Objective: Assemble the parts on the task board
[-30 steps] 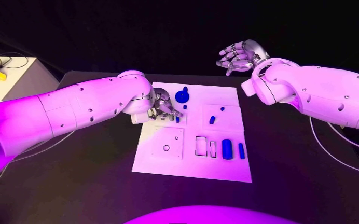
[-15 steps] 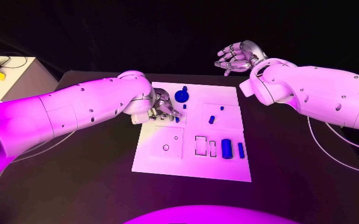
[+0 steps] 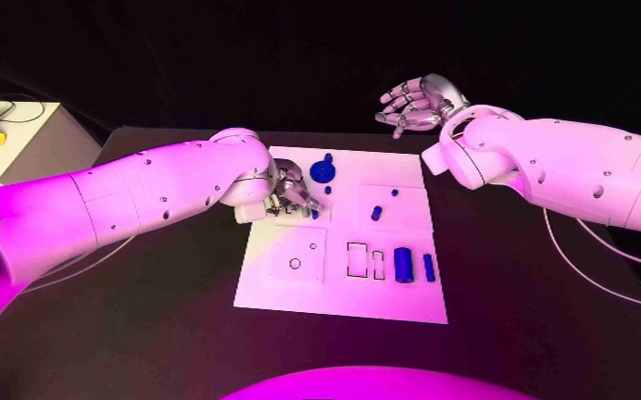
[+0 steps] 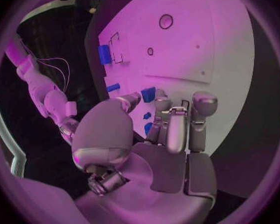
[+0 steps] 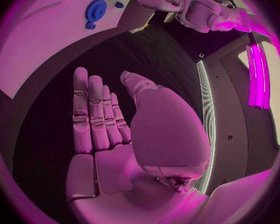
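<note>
White task board lies mid-counter, blue parts on it. Left hand sits low at board's left edge, fingers curled over a small blue part; cannot tell whether they grip it. Likely working that piece toward its seat. Right hand hangs raised beyond board's far edge, fingers apart, empty, probably keeping clear. Blue disc rests near far edge.

White rectangular task board on bench; left robot hand over its far-left area; round blue disc part just beyond that hand.
</note>
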You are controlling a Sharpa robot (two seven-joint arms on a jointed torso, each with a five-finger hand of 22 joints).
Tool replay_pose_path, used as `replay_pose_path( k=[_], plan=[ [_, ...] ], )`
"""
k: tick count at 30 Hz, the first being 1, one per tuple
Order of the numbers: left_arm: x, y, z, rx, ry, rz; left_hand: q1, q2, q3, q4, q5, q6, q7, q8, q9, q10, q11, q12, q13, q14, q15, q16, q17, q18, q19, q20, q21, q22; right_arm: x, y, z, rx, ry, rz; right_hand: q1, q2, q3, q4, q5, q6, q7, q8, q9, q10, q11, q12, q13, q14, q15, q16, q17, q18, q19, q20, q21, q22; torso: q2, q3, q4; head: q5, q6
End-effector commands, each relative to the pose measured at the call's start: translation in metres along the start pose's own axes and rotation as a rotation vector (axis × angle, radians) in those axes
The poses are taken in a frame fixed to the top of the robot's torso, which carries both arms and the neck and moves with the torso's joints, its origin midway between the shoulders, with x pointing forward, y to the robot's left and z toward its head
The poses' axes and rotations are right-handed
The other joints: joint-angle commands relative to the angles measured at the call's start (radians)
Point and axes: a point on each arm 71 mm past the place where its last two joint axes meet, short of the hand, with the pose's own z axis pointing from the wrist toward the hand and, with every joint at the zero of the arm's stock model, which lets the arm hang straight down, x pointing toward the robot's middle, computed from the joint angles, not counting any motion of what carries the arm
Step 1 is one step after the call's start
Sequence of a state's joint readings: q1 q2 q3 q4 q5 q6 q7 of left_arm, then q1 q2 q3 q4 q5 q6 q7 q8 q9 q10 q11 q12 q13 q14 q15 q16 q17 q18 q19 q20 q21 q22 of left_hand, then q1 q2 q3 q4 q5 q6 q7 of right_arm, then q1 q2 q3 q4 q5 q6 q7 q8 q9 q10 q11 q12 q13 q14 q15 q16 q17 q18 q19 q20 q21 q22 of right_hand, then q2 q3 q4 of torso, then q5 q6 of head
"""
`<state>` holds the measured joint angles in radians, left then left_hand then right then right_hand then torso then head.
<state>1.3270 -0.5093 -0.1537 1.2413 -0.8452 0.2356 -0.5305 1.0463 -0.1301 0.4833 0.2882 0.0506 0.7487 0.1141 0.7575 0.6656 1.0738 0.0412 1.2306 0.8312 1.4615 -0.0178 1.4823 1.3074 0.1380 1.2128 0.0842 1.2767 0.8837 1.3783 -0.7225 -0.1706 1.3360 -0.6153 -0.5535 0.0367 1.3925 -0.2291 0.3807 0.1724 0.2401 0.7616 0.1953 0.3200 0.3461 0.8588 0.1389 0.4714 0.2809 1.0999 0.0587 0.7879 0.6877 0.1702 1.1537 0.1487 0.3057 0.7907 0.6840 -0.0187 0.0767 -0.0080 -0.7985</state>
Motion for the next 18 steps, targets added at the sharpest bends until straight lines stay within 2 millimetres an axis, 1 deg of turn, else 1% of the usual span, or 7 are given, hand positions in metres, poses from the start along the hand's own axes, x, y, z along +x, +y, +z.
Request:
replay_pose_path(
  k=[1,5,10,13,15,16,18],
  plan=[
    [0.0008,-0.0011,0.0003,0.008,0.012,-0.002,0.010,0.003,0.006,0.002,0.003,-0.006,-0.001,0.005,0.002,-0.007,0.001,0.001,0.001,-0.006,-0.001,-0.004,0.013,-0.007,-0.006,-0.001,-0.001,0.002,0.0045,0.0022,-0.0012,-0.014,0.037,-0.013,0.011,0.000,-0.004,0.001,0.005,0.007,0.018,0.005,-0.001,0.000,0.003,-0.003,-0.001,-0.005,0.000,-0.004,-0.001,0.010,-0.004,0.005,-0.006,-0.001,0.000,-0.0001,0.0016,-0.003,-0.002],
    [0.0008,-0.0010,0.0005,0.007,0.015,-0.002,0.011,0.004,0.008,0.002,0.003,-0.006,-0.001,0.005,0.003,-0.007,0.001,0.001,0.001,-0.007,-0.001,-0.005,0.012,-0.007,-0.006,-0.001,-0.001,0.002,0.0070,0.0037,-0.0024,-0.015,0.048,-0.011,0.011,0.001,-0.004,0.002,0.006,0.008,0.019,0.005,-0.001,0.000,0.003,-0.003,-0.003,-0.008,0.001,-0.006,-0.002,0.010,-0.006,0.005,-0.009,-0.003,0.001,0.0000,0.0009,-0.002,-0.003],
    [0.0015,-0.0027,0.0009,0.010,0.018,-0.005,0.035,0.019,0.037,0.000,0.004,-0.009,-0.002,0.004,0.015,-0.010,0.000,0.002,0.001,-0.007,-0.001,-0.004,0.013,-0.007,-0.006,-0.001,0.000,0.003,0.0083,0.0043,-0.0029,-0.015,0.053,-0.010,0.011,0.001,-0.004,0.002,0.006,0.008,0.019,0.005,-0.001,0.000,0.003,-0.003,-0.003,-0.008,0.001,-0.006,-0.002,0.010,-0.006,0.005,-0.009,-0.003,0.001,-0.0012,0.0002,-0.001,-0.004],
    [0.0015,-0.0033,0.0011,0.013,0.017,-0.011,0.089,0.031,0.107,-0.011,0.003,-0.015,-0.005,0.001,0.032,-0.014,-0.003,0.002,0.000,-0.008,-0.004,-0.005,0.012,-0.007,-0.007,-0.003,0.001,0.003,0.0081,0.0040,-0.0030,-0.013,0.053,-0.010,0.011,0.001,-0.004,0.002,0.006,0.008,0.019,0.005,-0.001,0.000,0.003,-0.003,-0.003,-0.008,0.001,-0.006,-0.002,0.010,-0.006,0.005,-0.009,-0.003,0.000,-0.0009,0.0004,-0.001,-0.005],
    [0.0015,-0.0033,0.0011,0.015,0.017,-0.016,0.112,0.030,0.141,-0.021,0.003,-0.017,-0.006,0.000,0.040,-0.016,-0.004,0.000,-0.003,-0.008,-0.005,-0.005,0.012,-0.007,-0.008,-0.004,0.001,0.003,0.0079,0.0038,-0.0030,-0.012,0.053,-0.011,0.010,0.001,-0.004,0.002,0.006,0.008,0.019,0.006,-0.001,0.000,0.003,-0.003,-0.003,-0.009,0.001,-0.006,-0.003,0.010,-0.006,0.006,-0.010,-0.004,0.000,-0.0005,0.0006,-0.002,-0.005],
    [0.0014,-0.0033,0.0010,0.016,0.016,-0.020,0.129,0.030,0.172,-0.032,0.004,-0.020,-0.006,0.000,0.047,-0.018,-0.005,-0.001,-0.005,-0.009,-0.006,-0.005,0.011,-0.007,-0.008,-0.005,0.002,0.003,0.0078,0.0037,-0.0030,-0.012,0.053,-0.011,0.010,0.001,-0.004,0.002,0.006,0.008,0.019,0.006,-0.001,0.000,0.003,-0.003,-0.003,-0.009,0.001,-0.006,-0.003,0.010,-0.006,0.006,-0.010,-0.004,0.000,-0.0004,0.0007,-0.002,-0.006],
    [0.0012,-0.0032,0.0010,0.018,0.015,-0.027,0.142,0.024,0.209,-0.044,0.003,-0.021,-0.006,0.000,0.056,-0.019,-0.006,-0.003,-0.007,-0.009,-0.006,-0.006,0.011,-0.007,-0.009,-0.005,0.002,0.003,0.0077,0.0034,-0.0030,-0.011,0.053,-0.011,0.011,0.002,-0.004,0.003,0.007,0.009,0.019,0.007,-0.001,0.001,0.003,-0.002,-0.004,-0.011,0.002,-0.006,-0.004,0.010,-0.007,0.006,-0.011,-0.005,0.000,-0.0003,0.0012,-0.002,-0.006]
  ],
)
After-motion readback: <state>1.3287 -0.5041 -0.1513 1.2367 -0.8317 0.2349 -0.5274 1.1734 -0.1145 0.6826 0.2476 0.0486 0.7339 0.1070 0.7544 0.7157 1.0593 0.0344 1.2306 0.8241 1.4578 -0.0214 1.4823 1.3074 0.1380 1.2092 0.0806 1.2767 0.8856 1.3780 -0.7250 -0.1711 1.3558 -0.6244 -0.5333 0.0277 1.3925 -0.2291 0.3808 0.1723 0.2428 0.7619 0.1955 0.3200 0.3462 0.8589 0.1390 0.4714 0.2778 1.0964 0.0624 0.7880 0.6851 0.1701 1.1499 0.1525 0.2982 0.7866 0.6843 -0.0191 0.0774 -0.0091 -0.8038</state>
